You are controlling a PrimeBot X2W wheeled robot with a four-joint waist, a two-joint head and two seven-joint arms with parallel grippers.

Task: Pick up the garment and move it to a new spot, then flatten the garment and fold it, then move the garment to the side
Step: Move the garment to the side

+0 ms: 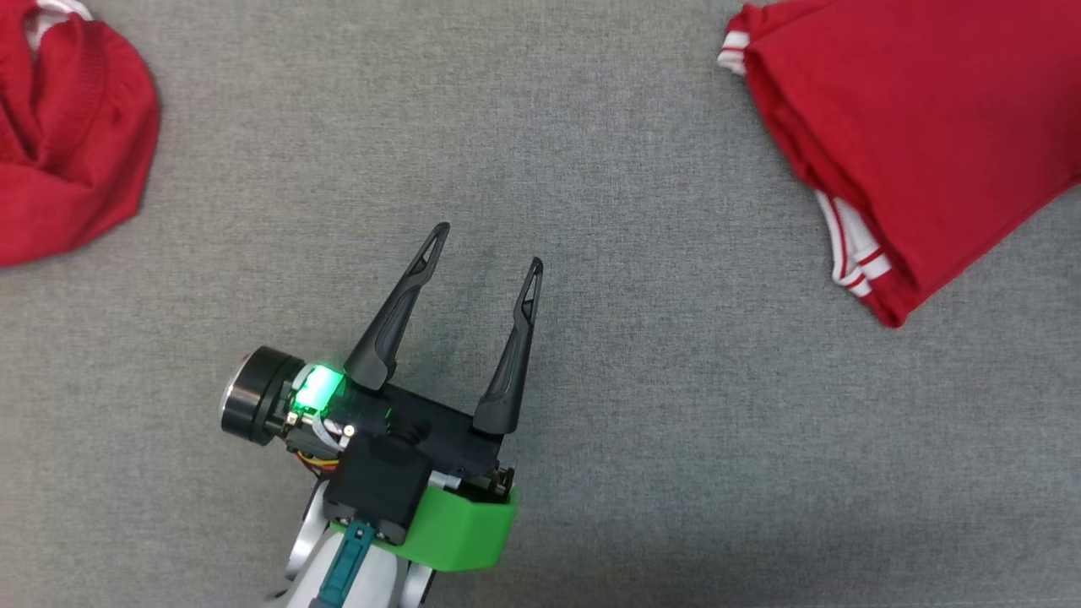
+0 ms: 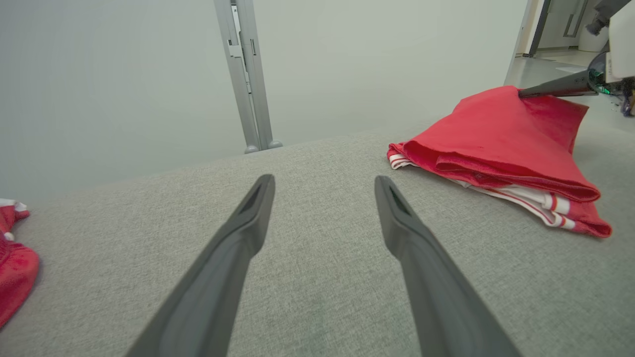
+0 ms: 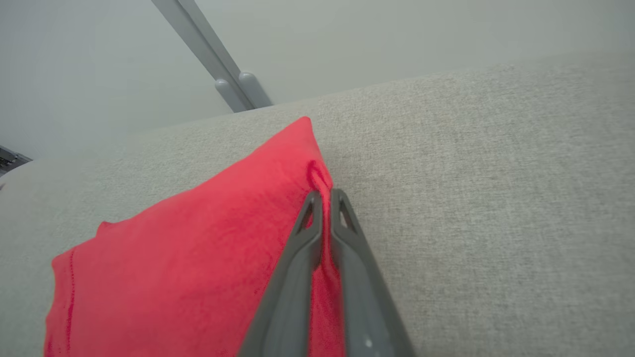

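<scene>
The folded red garment (image 1: 895, 118) with white-striped trim lies at the upper right of the grey surface. It also appears to the right in the left wrist view (image 2: 501, 144). My right gripper (image 3: 325, 196) is shut on the garment's edge (image 3: 198, 258), pinching a fold of red cloth between its fingertips; its dark finger (image 2: 555, 89) reaches the cloth from the right and lifts that edge. My left gripper (image 1: 490, 247) stands open over bare fabric at the lower middle, well left of the garment, with nothing between its fingers (image 2: 325, 186).
A second red cloth (image 1: 59, 127) lies bunched at the upper left, also at the left edge of the left wrist view (image 2: 12, 267). The grey cushioned surface (image 1: 642, 211) ends at a far edge, with a grey metal post (image 2: 248, 74) and a pale wall behind.
</scene>
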